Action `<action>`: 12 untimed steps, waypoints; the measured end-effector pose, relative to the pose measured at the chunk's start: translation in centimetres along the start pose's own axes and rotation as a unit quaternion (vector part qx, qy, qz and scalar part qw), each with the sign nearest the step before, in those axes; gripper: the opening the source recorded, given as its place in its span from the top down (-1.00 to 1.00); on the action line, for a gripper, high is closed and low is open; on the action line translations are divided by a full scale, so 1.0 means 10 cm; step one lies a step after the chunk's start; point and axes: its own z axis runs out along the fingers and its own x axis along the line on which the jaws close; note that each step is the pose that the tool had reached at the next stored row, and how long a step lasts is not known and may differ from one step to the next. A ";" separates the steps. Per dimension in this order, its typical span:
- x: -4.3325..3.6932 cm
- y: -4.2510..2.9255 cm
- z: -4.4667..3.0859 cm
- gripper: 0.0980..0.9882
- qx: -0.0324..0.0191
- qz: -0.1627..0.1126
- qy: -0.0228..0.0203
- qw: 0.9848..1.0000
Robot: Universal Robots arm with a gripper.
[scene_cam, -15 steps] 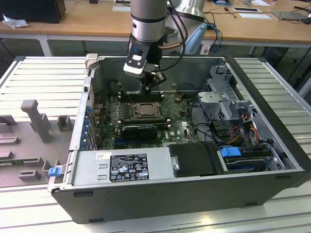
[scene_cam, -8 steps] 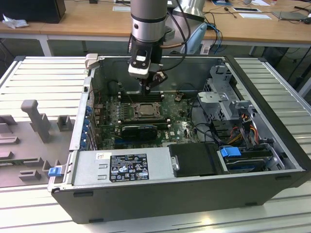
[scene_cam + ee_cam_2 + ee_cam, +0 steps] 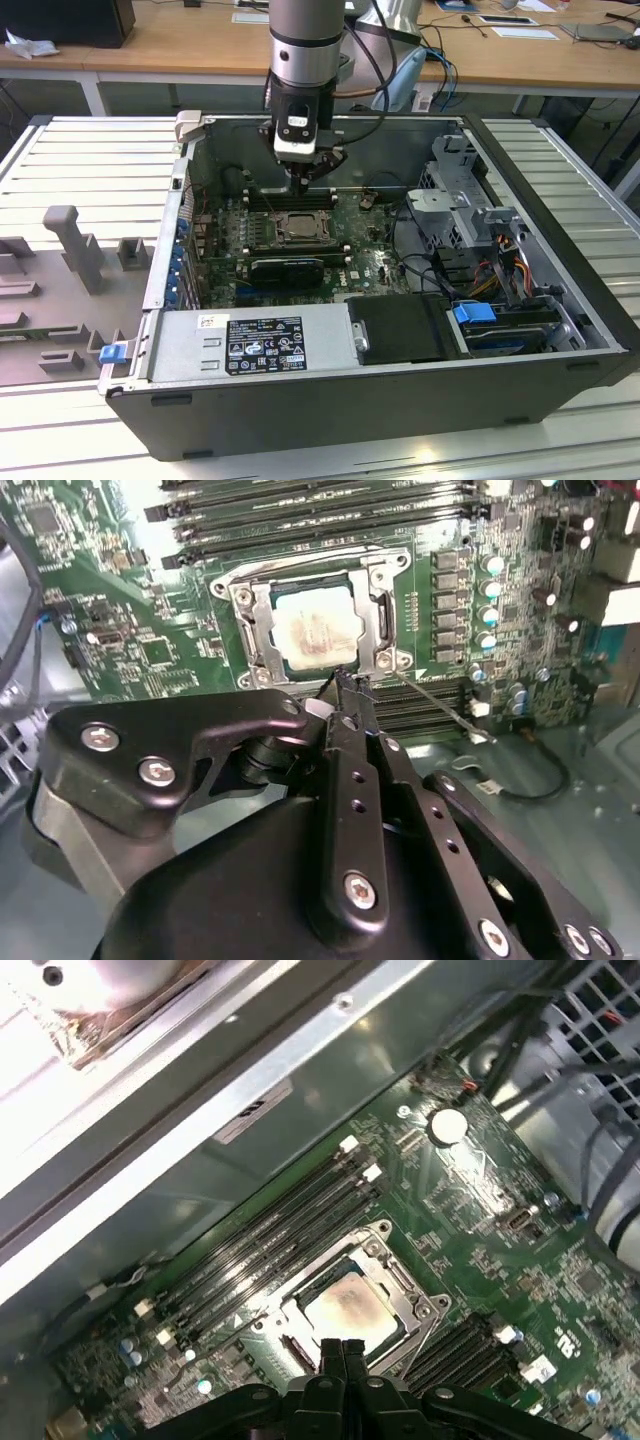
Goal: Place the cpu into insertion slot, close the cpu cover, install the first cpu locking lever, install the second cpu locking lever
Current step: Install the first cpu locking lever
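**A:** Counts, quick.

**B:** I've got one gripper (image 3: 303,188) hanging inside one open case (image 3: 380,410). One cpu (image 3: 312,630) is seated in the one insertion slot (image 3: 232,592), mid-motherboard (image 3: 370,262), between two banks of memory slots (image 3: 270,1245). One cpu cover (image 3: 262,620) lies flat over it, and the chip's pale face shows through the cut-out.

**A:** Pincer?

**B:** My fingers are pressed together with nothing visible between them. In both wrist views the tips sit right at the slot's edge. I can't tell if they're touching it or just above.

**A:** Levers?

**B:** I count two wire levers (image 3: 440,708). One runs from the slot's corner, angled out across the neighbouring memory bank.

**A:** Labels?

**B:** One black label (image 3: 265,345) and one small white sticker (image 3: 213,322), both on the power supply box (image 3: 180,345) along the case wall closest to the exterior camera. I can't make out the text. There are also two blue tabs (image 3: 112,352) (image 3: 475,312), one black oblong card (image 3: 290,268) just beside the slot, and one coin cell (image 3: 448,1125) near the board's edge.
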 end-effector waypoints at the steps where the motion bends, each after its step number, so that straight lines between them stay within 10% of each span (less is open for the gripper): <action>1: 0.000 0.000 0.000 0.98 0.000 -0.012 0.001 1.000; 5: 0.000 0.000 0.000 0.98 0.001 -0.047 0.002 0.999; 12: 0.000 0.000 0.000 0.98 0.003 -0.122 0.005 0.992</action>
